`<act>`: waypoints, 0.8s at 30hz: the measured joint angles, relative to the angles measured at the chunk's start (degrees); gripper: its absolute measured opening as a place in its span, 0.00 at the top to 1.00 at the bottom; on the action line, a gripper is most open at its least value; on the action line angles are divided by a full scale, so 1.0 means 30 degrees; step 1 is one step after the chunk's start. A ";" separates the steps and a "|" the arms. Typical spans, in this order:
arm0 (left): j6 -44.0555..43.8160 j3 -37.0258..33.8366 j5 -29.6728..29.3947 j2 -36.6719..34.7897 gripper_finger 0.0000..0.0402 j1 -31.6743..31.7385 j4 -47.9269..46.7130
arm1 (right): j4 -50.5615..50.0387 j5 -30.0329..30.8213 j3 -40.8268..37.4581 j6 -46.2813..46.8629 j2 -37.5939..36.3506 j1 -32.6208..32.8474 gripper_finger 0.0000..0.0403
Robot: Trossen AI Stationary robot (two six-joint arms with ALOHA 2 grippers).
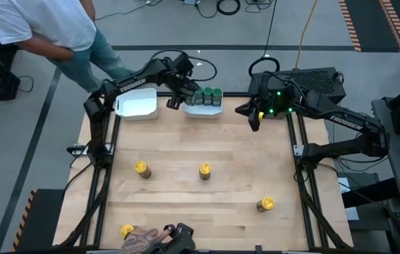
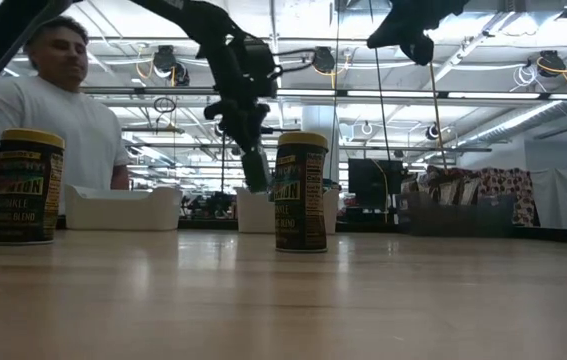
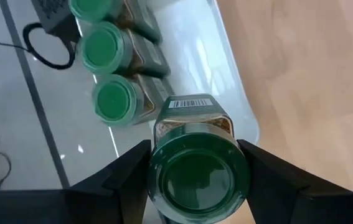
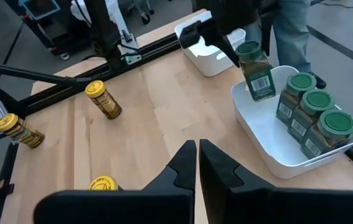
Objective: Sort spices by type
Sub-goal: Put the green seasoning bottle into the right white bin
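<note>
Three green-lidded spice jars (image 4: 310,115) stand in a row in a white tray (image 1: 203,111) at the table's far middle. My left gripper (image 1: 177,101) is shut on a fourth green-lidded jar (image 4: 255,74) over that tray's left end. Several yellow-lidded jars are on the wood: one (image 1: 141,169), another (image 1: 204,171), a third (image 1: 265,204), and one at the near edge (image 1: 127,231). My right gripper (image 1: 252,116) hangs shut above the table's far right, touching nothing. My left gripper pinches the jar at its green lid (image 3: 164,186), one finger (image 3: 123,177) on each side of it. The fingers come from above, slanting down toward the far edge. The jar hangs below them, tilted, its base (image 4: 264,93) over the tray's left end.
A second white tray (image 1: 137,104) sits left of the first, with nothing visible in it. A person stands beyond the far left corner (image 1: 51,28). A hand (image 1: 147,238) rests at the near edge beside the yellow-lidded jar there. Bare wood lies between the jars.
</note>
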 joint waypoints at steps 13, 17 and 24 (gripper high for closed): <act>0.1295 0.0000 -0.2212 0.1872 0.46 -0.0612 0.0194 | -0.0638 -0.0457 0.0001 -0.0150 0.0000 0.0007 1.00; 0.1445 0.0000 -0.2374 0.2039 0.46 -0.0716 0.0219 | -0.0894 -0.0921 -0.0006 -0.0291 -0.0004 0.0007 1.00; 0.0493 0.0000 -0.2367 0.2039 0.43 -0.0837 0.1025 | -0.1276 -0.0963 -0.0005 -0.0470 -0.0007 0.0007 1.00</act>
